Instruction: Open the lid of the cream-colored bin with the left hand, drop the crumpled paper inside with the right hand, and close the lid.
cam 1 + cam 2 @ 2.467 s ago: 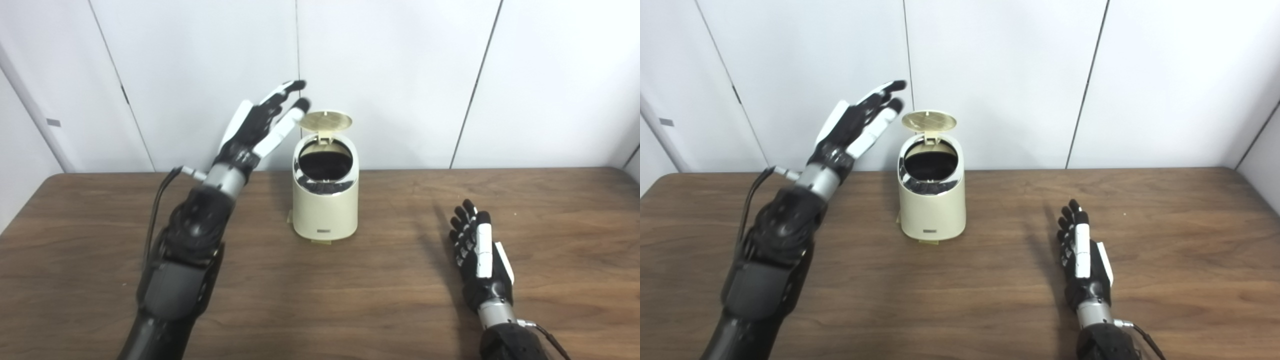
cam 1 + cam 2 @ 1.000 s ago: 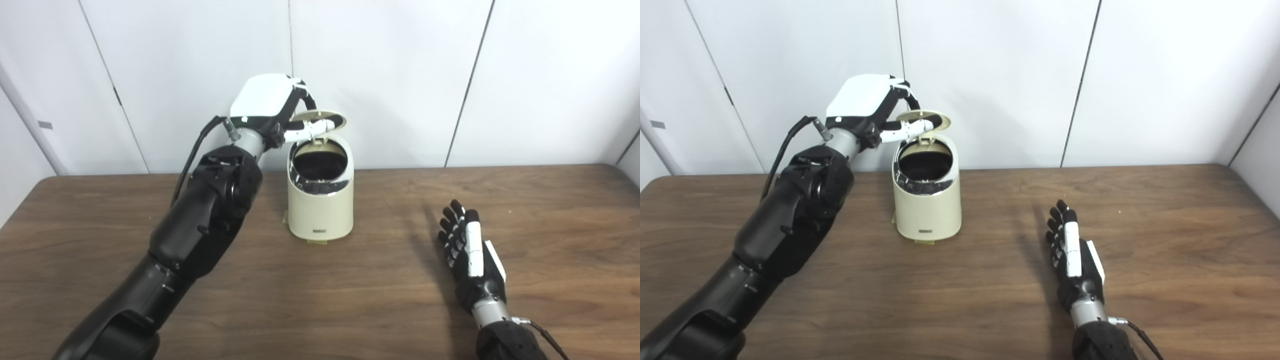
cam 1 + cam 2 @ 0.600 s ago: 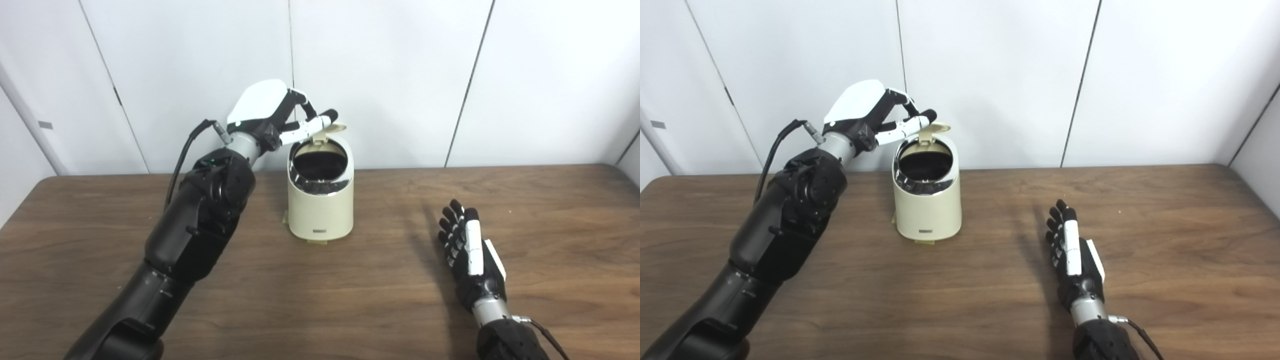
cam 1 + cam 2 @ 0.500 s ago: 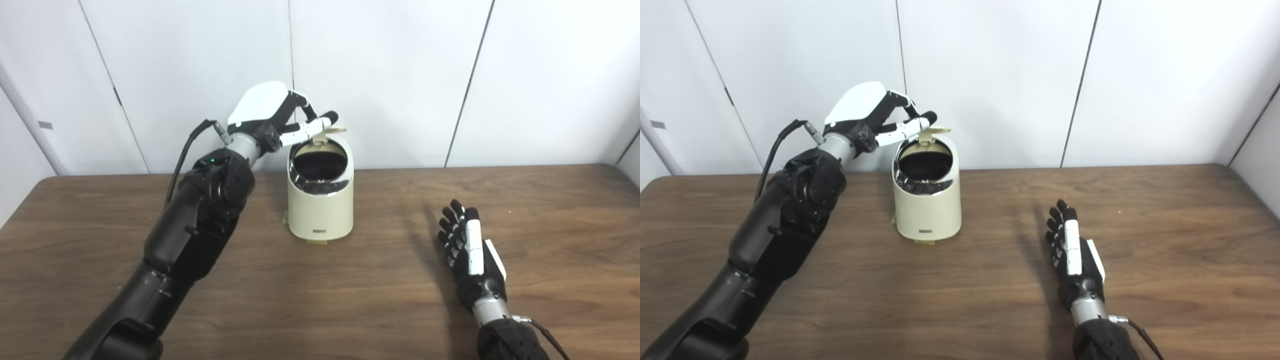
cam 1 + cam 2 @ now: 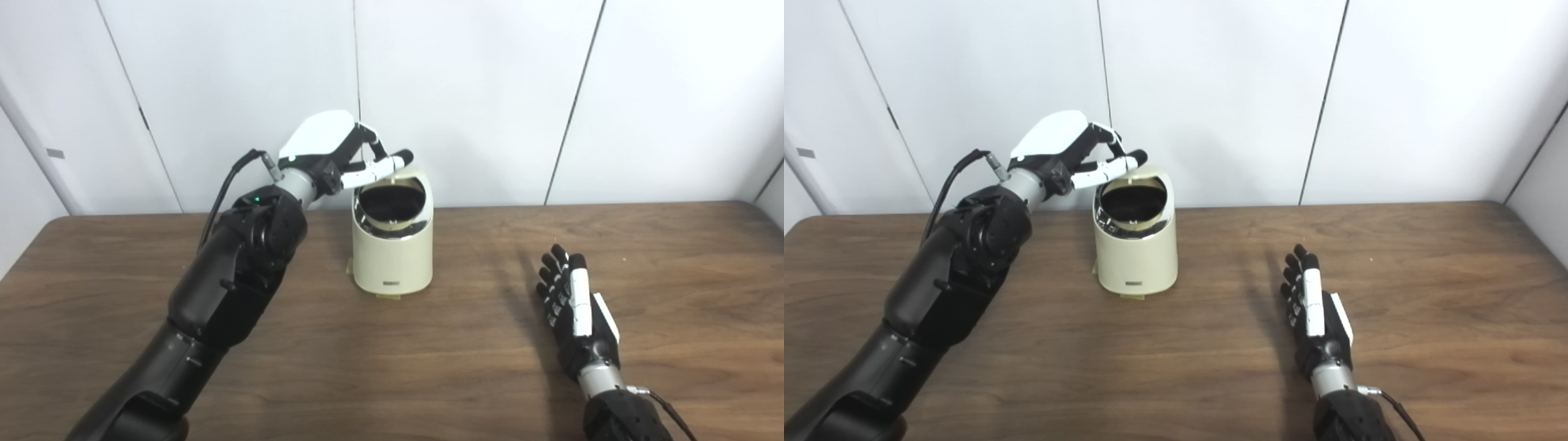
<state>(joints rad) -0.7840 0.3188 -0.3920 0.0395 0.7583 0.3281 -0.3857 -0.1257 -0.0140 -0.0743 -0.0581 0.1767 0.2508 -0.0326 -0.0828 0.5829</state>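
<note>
Cream-colored bin stood near table's far edge, left of center. Both views matched. Lid lowered since 1.0 s ago, still tilted up, opening dark. Left hand curled, fingers pressing lid, grasping nothing. Right hand flat, released, near front-right, unmoved.

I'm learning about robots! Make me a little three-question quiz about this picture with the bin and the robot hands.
1. True or false: the right hand is holding a ball of paper.
2. Which hand is up by the lid of the bin? A) left hand B) right hand
3. Fill in: the bin stands on a wooden ____.

Key:
1. False; it rests open on the table, holding nothing.
2. A
3. table
</note>
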